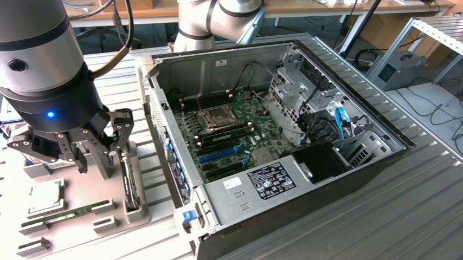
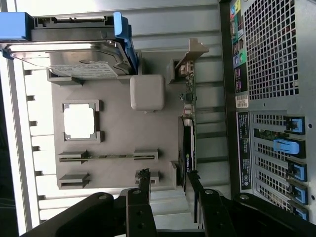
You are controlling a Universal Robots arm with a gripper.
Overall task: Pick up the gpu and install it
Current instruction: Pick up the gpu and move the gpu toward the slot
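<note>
The gpu [image 1: 129, 185] is a thin black card standing on its edge in a slot of the grey parts holder [image 1: 79, 189], beside the open PC case [image 1: 275, 130]. In the wrist view the gpu [image 2: 187, 145] shows edge-on with a small green label. My gripper [image 1: 94, 162] hangs open just above the holder, slightly to the exterior view's left of the card. In the wrist view my gripper [image 2: 168, 185] has nothing between its fingers; one fingertip [image 2: 194, 181] lines up with the card's near end, the other fingertip [image 2: 143, 178] is over bare holder.
The holder also carries a green RAM stick [image 1: 69, 212], a CPU [image 1: 43, 197] and a hard drive in a blue carrier [image 2: 74, 54]. Inside the case, the motherboard [image 1: 231, 130] has blue expansion slots [image 1: 217, 155]. The case's rear panel [image 2: 266, 98] stands close to the card.
</note>
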